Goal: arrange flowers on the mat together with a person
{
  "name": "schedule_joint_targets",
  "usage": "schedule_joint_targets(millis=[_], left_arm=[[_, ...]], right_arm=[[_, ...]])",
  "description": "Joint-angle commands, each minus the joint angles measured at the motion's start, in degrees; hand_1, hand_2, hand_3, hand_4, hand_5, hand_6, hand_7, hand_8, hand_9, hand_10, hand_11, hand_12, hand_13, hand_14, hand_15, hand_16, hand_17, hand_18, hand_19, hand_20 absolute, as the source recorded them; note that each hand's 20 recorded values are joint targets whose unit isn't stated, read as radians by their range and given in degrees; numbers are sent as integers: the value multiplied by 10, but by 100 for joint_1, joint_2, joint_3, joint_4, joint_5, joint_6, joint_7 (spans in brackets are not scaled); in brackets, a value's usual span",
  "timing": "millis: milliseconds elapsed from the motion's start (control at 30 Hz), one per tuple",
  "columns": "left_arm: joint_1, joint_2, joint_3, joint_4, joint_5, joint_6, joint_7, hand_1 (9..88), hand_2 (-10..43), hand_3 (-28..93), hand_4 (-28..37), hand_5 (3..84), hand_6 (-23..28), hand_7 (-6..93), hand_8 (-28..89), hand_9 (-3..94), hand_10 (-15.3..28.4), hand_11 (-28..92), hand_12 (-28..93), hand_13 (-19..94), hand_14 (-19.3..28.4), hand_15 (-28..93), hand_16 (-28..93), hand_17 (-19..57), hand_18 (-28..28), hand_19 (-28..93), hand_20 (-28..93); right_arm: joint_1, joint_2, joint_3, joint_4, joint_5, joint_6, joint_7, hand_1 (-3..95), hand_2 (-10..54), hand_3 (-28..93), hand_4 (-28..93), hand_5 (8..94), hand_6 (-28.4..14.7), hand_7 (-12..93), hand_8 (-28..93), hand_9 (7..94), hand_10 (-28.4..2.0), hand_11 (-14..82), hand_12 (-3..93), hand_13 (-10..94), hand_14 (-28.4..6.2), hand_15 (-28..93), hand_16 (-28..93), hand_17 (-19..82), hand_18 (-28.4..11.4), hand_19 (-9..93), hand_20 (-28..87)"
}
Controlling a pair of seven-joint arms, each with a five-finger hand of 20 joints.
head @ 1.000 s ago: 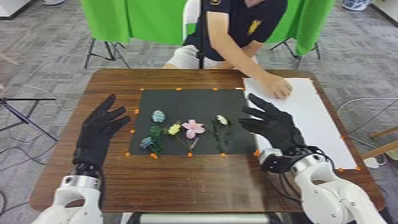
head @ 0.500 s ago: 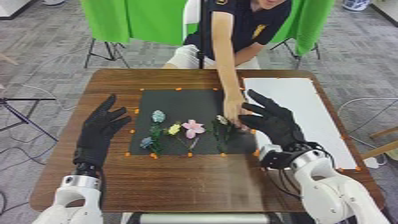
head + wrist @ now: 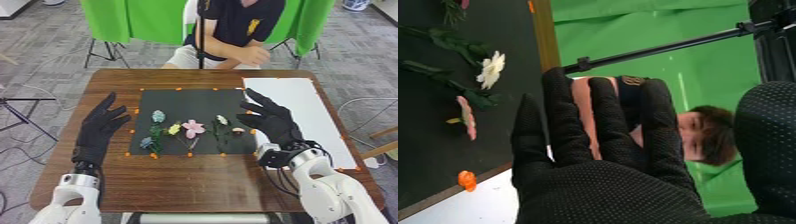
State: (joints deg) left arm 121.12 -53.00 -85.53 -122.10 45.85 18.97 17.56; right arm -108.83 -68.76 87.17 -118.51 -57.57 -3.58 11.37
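In the head view my left hand (image 3: 102,126) is open over the table, left of the black mat (image 3: 182,99). My right hand (image 3: 277,125) is open over the mat's right edge and the white sheet. On the mat lie blue flowers (image 3: 158,116), a yellow flower (image 3: 174,129), a pink flower (image 3: 193,128), a white flower (image 3: 222,120) and, beside it at the right, a small pinkish flower (image 3: 237,130). In the right wrist view my right hand (image 3: 611,192) has straight fingers, with the white flower (image 3: 490,70) and the pink flower head (image 3: 466,118) on the mat beyond.
A white sheet (image 3: 298,105) covers the table's right side. Orange bits (image 3: 154,155) mark the mat's border. Across the table (image 3: 204,185) sits a person with both hands (image 3: 251,55) held together, off the mat.
The person's hand came over from the white sheet to the mat's right part and has drawn back. A small pinkish flower now lies there. My hands have barely moved.
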Motion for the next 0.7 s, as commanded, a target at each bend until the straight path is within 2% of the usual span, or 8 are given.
schedule_joint_targets(millis=[33, 100, 200, 267, 700], left_arm=[[84, -68, -8, -22, 30, -63, -96, 213, 61, 792, -283, 320, 26, 107, -98, 345, 171, 215, 86, 246, 250, 460, -84, -95, 230, 435, 118], [71, -87, -16, -18, 57, -83, -131, 213, 62, 792, -283, 320, 26, 107, -98, 345, 171, 215, 85, 246, 250, 460, -84, -95, 230, 435, 118], [66, -81, 3, -8, 35, -66, -103, 213, 62, 792, -283, 319, 26, 107, -98, 345, 171, 216, 86, 246, 250, 460, -84, -95, 230, 435, 118], [51, -33, 44, 3, 0, -33, -30, 213, 61, 792, -283, 319, 26, 108, -98, 345, 171, 216, 86, 247, 249, 460, -84, -95, 230, 435, 118], [1, -1, 79, 13, -37, -7, -23, 213, 62, 792, -283, 317, 26, 108, -98, 346, 172, 220, 85, 246, 251, 461, -85, -94, 230, 436, 118]], right_arm=[[-57, -51, -16, -30, -22, 23, -16, 145, 54, 777, -283, 349, 52, 111, -113, 389, -119, 48, 145, 313, -183, 234, 178, -10, -189, 407, 176], [-64, -51, -21, -30, -50, 38, -23, 146, 54, 776, -283, 349, 51, 110, -113, 389, -119, 48, 145, 313, -184, 234, 177, -10, -189, 407, 176], [-66, -55, -22, -30, -31, 49, -23, 146, 54, 776, -283, 350, 52, 110, -113, 390, -119, 48, 145, 313, -184, 235, 177, -10, -189, 407, 176], [-32, -55, -31, -10, 10, 50, -28, 146, 54, 776, -283, 350, 52, 110, -113, 390, -119, 47, 145, 314, -183, 235, 176, -10, -189, 407, 176], [29, -67, -65, 11, 33, 71, -39, 145, 55, 776, -283, 353, 52, 110, -113, 393, -120, 48, 145, 319, -183, 242, 174, -10, -189, 407, 176]])
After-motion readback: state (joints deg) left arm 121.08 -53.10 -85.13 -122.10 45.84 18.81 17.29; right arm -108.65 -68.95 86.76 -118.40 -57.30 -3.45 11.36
